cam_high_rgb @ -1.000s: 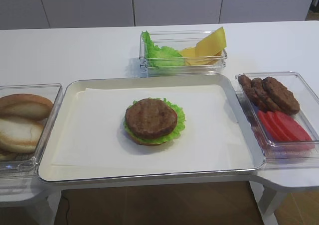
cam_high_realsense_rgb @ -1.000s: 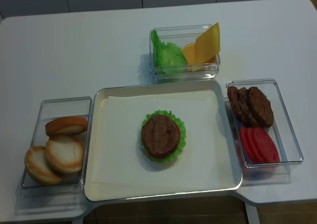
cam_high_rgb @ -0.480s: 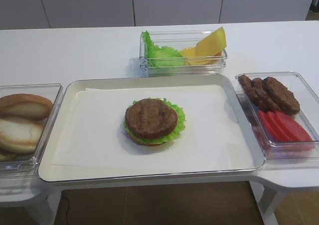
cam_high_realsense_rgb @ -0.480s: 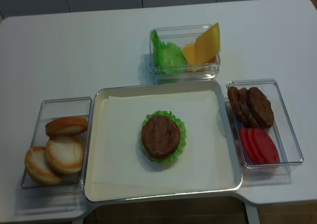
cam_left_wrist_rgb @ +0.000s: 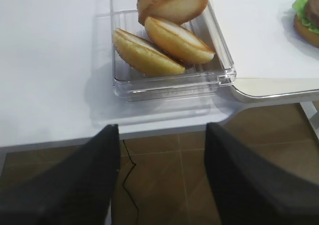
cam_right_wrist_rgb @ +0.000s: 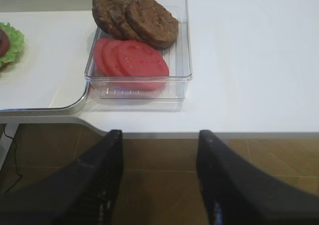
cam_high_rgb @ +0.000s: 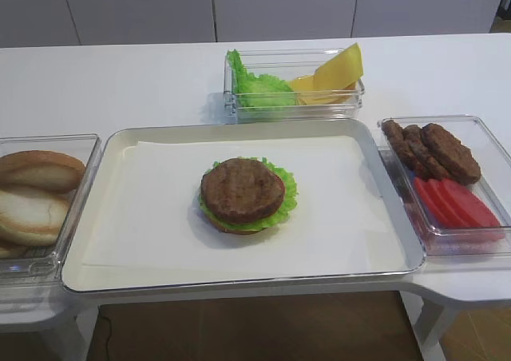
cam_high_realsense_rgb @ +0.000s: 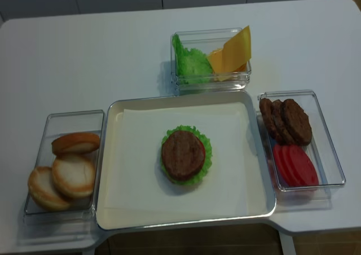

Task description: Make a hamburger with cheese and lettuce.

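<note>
While nothing on the tray (cam_high_rgb: 96, 275) had shifted over the last second, the hamburger (cam_high_rgb: 243, 193) sat mid-frame, patty uppermost; I held both the right gripper (cam_right_wrist_rgb: 158, 177) and left gripper (cam_left_wrist_rgb: 162, 172) apart, empty, just past the table edge; cheese (cam_high_rgb: 335, 72), upper centre, was untouched.

A: What do you look like from your own cameras?

B: On my right end effector (cam_right_wrist_rgb: 158, 185) I see 2 fingers (cam_right_wrist_rgb: 97, 185), matte black, broad and slab-like, tapering to blunt rounded tips. Faint ridges mark their inner faces.

A: And the other side?

B: My left end effector (cam_left_wrist_rgb: 162, 185) has the same 2 dark fingers (cam_left_wrist_rgb: 79, 185), blurred, plain, without visible screws, cables or markings.
</note>
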